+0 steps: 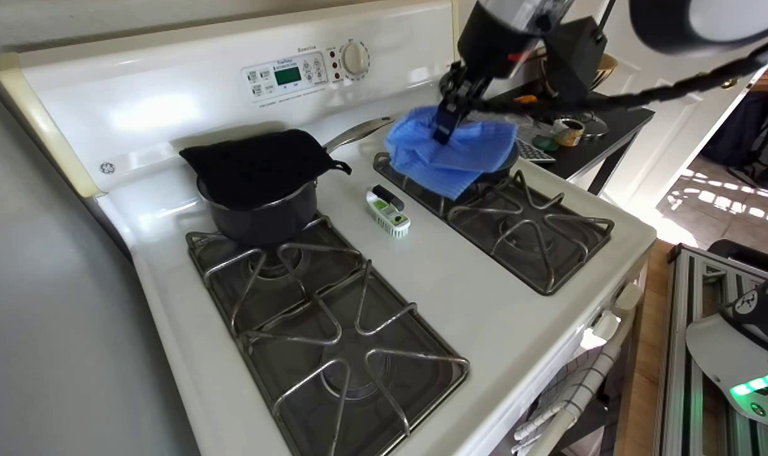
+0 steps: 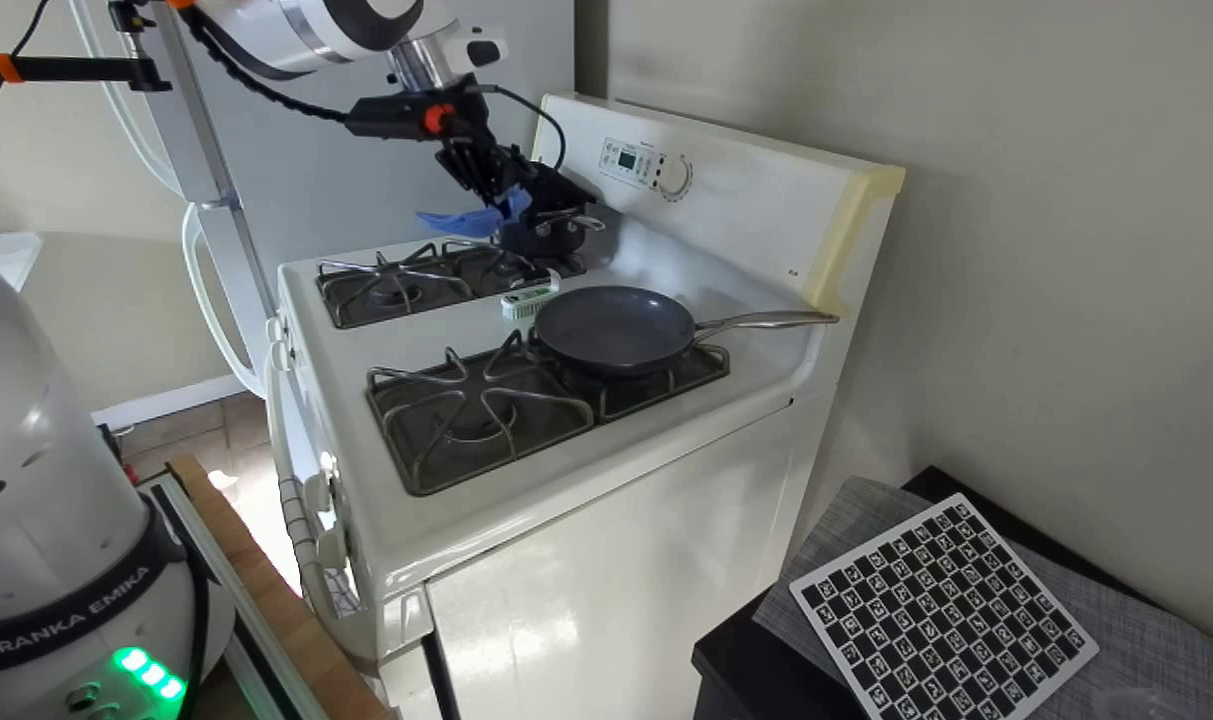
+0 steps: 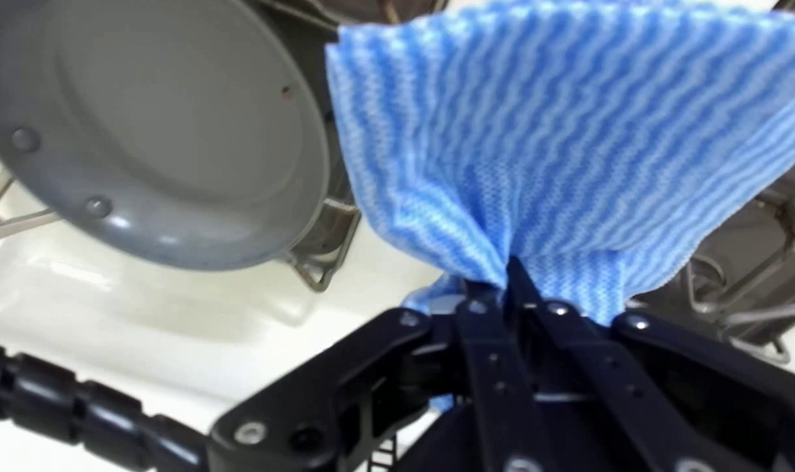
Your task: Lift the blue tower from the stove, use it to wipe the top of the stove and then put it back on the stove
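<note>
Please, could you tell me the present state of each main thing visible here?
Gripper: shut on the blue towel.
Blue towel: bunched at the grip, hanging above the stove.
Front burners: no visible flame.
Frying pan: upright, uncovered, on the stove.
Pot: upright on the stove, black cloth over its top.
Display: green; digits unreadable.
Green-and-white object: resting on the stove.
Checked towel: hanging at the stove's front.
Robot base lights: lit green.

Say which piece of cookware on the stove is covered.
The deep pot, with black fabric draped across its top; the shallow frying pan is uncovered.
</note>
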### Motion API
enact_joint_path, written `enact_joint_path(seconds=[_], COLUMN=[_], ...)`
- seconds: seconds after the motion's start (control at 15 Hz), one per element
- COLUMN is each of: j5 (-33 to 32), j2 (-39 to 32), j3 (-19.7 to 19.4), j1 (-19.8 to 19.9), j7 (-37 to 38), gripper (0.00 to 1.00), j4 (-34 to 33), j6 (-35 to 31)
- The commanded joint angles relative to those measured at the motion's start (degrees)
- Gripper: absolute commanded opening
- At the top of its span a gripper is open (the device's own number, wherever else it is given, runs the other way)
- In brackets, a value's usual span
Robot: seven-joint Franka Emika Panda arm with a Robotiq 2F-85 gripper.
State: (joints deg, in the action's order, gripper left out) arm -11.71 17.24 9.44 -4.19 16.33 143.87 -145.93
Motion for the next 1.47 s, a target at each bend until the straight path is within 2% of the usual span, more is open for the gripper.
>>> enact_joint_path(seconds=[0.0,0.27,0.33,0.4,0.53,0.87,1.4], j5=[-3.9,-9.0,-9.0,-7.4,-7.9,-8.0,-12.8], j2=[5.1,4.8,4.1,5.2,4.7,4.3,-2.5], j3=[-1.5,-2.5,-3.1,-3.0,-3.6,-3.5,-5.8], j1=[5.1,12.1,12.5,11.3,12.4,12.3,19.7], j7=[-0.6,0.9,0.0,-0.2,-0.5,-0.5,5.4], gripper=[0.0,0.0,0.0,0.0,0.0,0.0,0.0], j4=[-2.8,-8.9,-10.0,-7.8,-9.2,-9.4,-19.5], j6=[2.3,3.2,3.3,1.5,1.7,1.7,-3.3])
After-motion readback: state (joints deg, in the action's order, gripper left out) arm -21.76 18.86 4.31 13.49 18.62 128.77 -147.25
